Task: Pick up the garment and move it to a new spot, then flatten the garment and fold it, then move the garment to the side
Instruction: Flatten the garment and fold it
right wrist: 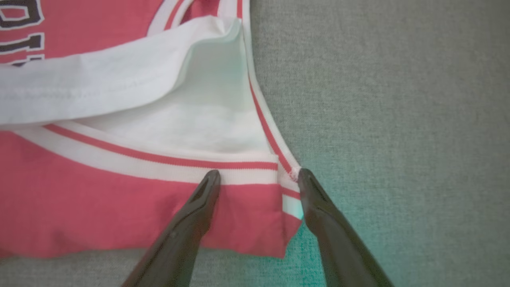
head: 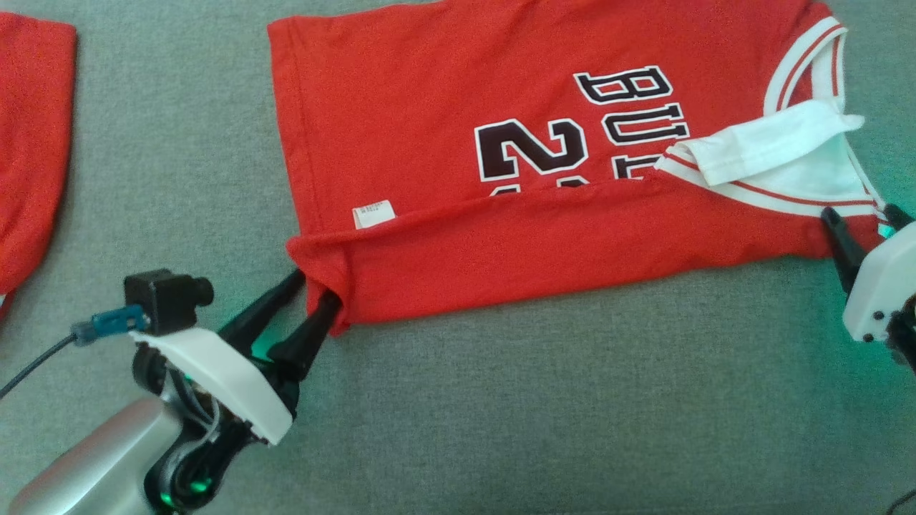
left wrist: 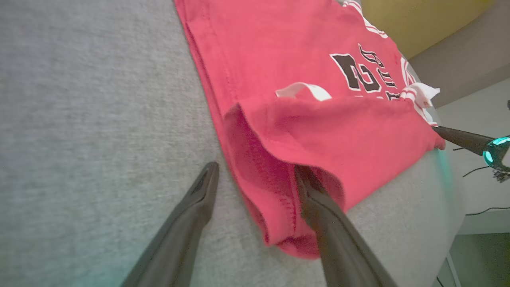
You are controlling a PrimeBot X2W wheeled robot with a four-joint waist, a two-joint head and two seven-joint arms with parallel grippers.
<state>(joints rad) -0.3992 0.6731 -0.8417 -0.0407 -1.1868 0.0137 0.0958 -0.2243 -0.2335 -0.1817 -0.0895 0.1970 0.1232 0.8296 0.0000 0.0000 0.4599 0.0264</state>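
Grey woven fabric surface [head: 501,429] in soft light; beyond its edge, pale floor [left wrist: 476,111] and possibly a yellow wall [left wrist: 418,20].

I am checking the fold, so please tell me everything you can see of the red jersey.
The red jersey looks like knit cloth, with black, white-edged print, white red-striped trim and a white label. It lies flat on the grey surface, its near long edge folded over part of the print. The open left gripper straddles its hem corner; the open right gripper straddles its trimmed corner.
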